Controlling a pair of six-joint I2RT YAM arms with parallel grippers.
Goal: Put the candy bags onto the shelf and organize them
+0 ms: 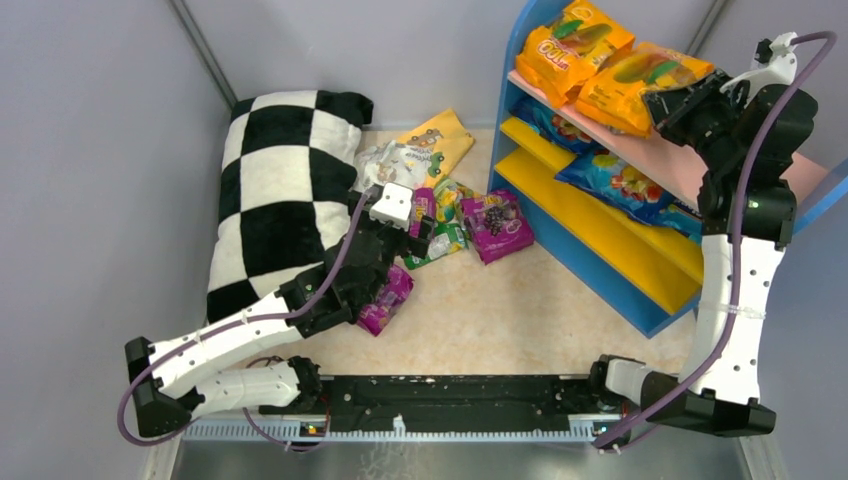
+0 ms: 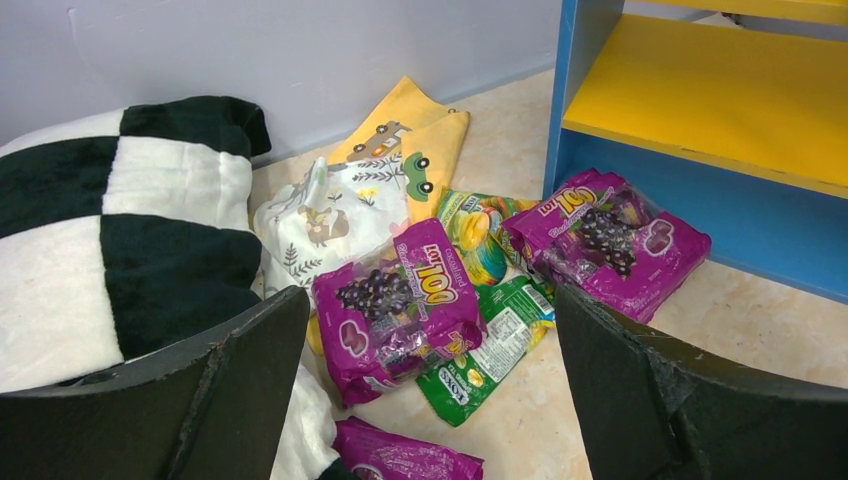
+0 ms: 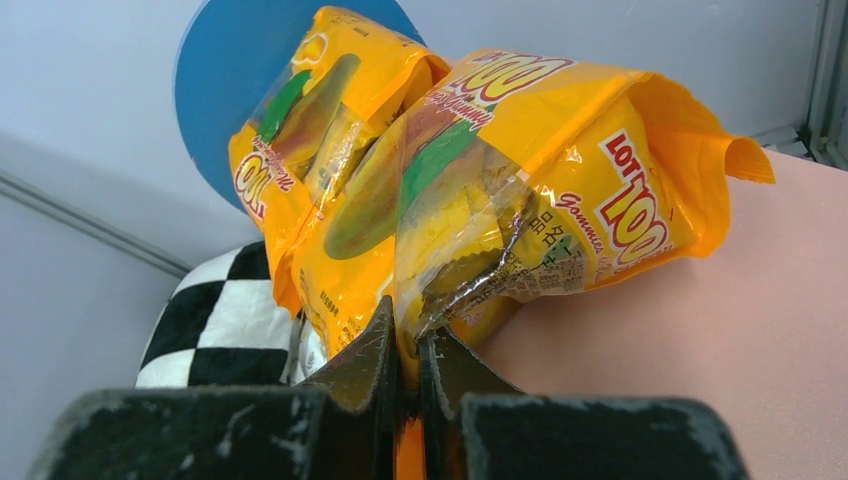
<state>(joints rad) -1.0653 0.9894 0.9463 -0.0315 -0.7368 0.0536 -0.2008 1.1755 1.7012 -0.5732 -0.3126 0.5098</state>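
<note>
Right gripper point(image 3: 408, 345) pinching orange bag point(image 3: 560, 180), clear only from its wrist, left gripper point(image 2: 430, 310) spread wide over purple bags point(image 2: 610, 235), shelved blue bags point(image 1: 612, 180) overhead only

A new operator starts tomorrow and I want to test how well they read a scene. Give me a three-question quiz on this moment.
1. True or false: the right fingers are shut on an orange bag.
2. The left fingers are: A wide open, B nearly closed, C fully shut.
3. How many orange bags are on the pink top board?
Key: 1 true; 2 A; 3 two.
</note>
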